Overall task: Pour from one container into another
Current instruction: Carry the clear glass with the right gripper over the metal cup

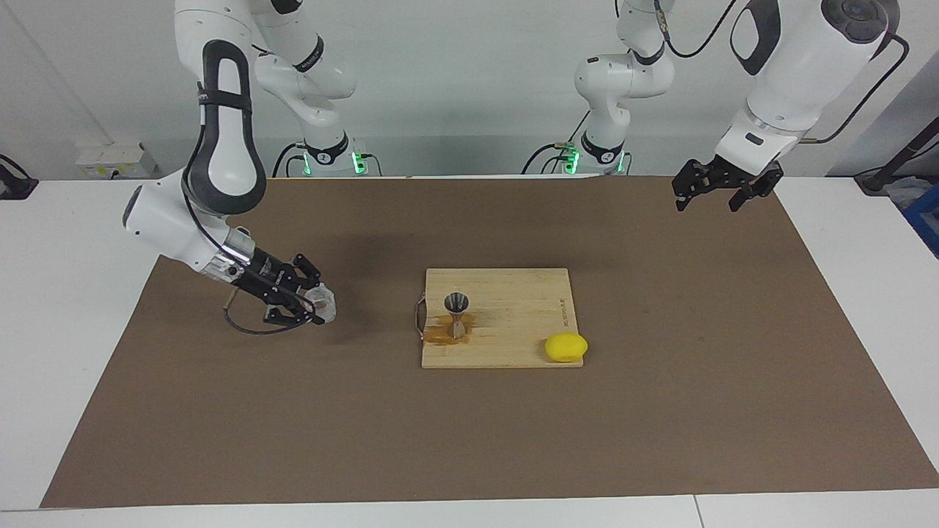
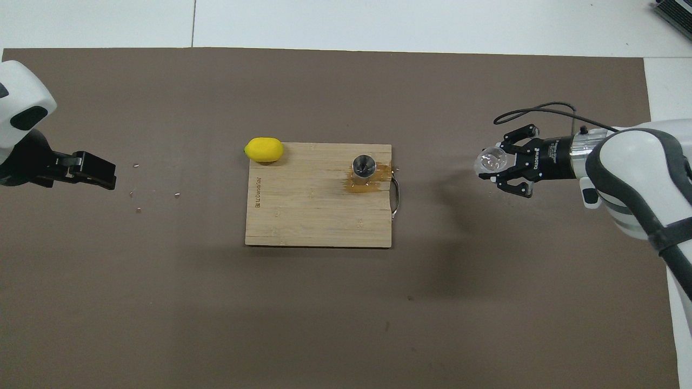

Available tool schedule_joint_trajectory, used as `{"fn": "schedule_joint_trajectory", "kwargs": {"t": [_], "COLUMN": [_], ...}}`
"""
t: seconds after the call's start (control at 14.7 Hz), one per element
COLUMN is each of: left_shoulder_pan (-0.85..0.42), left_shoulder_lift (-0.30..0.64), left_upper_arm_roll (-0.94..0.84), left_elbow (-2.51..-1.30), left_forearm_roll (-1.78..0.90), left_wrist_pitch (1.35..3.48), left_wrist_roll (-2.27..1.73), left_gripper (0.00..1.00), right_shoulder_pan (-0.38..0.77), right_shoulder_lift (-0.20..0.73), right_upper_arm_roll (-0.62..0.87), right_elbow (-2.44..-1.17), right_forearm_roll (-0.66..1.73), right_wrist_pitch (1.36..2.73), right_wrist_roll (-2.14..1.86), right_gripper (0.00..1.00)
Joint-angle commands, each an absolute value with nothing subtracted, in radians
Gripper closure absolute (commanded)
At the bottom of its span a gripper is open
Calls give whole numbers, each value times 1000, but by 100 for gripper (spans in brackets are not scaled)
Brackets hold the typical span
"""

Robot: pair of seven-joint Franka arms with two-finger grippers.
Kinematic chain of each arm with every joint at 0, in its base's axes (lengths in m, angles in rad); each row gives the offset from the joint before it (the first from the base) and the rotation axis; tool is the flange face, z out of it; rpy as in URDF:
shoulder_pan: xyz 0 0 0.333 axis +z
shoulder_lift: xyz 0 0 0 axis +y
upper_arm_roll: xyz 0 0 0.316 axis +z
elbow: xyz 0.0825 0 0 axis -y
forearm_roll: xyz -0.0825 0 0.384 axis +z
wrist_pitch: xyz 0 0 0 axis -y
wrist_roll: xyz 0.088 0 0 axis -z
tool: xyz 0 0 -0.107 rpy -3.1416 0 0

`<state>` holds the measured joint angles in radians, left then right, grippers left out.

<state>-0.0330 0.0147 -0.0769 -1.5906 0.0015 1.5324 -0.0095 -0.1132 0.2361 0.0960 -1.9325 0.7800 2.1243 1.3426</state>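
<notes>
The clear glass cup [image 1: 323,301] is between the fingers of my right gripper [image 1: 314,308], low over the brown mat toward the right arm's end of the table and beside the cutting board. It also shows in the overhead view [image 2: 490,160] in the right gripper [image 2: 498,163]. The steel jigger [image 1: 458,311] stands upright on the wooden cutting board [image 1: 513,315], at the board's handle end [image 2: 363,166]. My left gripper [image 1: 715,196] is open, empty and raised over the mat at the left arm's end [image 2: 100,174], where it waits.
A brown liquid spill [image 2: 367,185] wets the board [image 2: 313,210] around the jigger. A yellow lemon [image 1: 565,347] lies at the board's corner farthest from the robots [image 2: 264,149]. A few small drops of liquid lie on the mat near the left gripper.
</notes>
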Motion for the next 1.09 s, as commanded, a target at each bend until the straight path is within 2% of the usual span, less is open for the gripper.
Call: {"fn": "schedule_joint_trajectory", "kwargs": {"t": [0.0, 0.14, 0.27, 0.41, 1.02], "left_shoulder_pan": [-49, -45, 27, 46, 35], "left_shoulder_lift": [-12, -12, -5, 5, -24], "left_upper_arm_roll": [-58, -57, -107, -132, -124], "left_elbow": [-1615, -1580, -1530, -1485, -1532], "left_forearm_roll": [14, -24, -52, -41, -41], "left_wrist_pitch": [1522, 1517, 1477, 1416, 1428], "left_wrist_roll": [5, -8, -8, -8, -6], "left_gripper": [0, 0, 0, 0, 0], "right_shoulder_pan": [-58, -19, 23, 61, 208], "right_shoulder_lift": [273, 291, 305, 321, 388], "right_upper_arm_roll": [97, 97, 97, 97, 97], "right_elbow": [-1852, -1804, -1770, -1737, -1617], "right_forearm_roll": [692, 657, 612, 572, 391], "right_wrist_pitch": [2137, 2138, 2143, 2152, 2141], "right_wrist_roll": [1448, 1503, 1540, 1580, 1758], "right_gripper": [100, 100, 100, 100, 100]}}
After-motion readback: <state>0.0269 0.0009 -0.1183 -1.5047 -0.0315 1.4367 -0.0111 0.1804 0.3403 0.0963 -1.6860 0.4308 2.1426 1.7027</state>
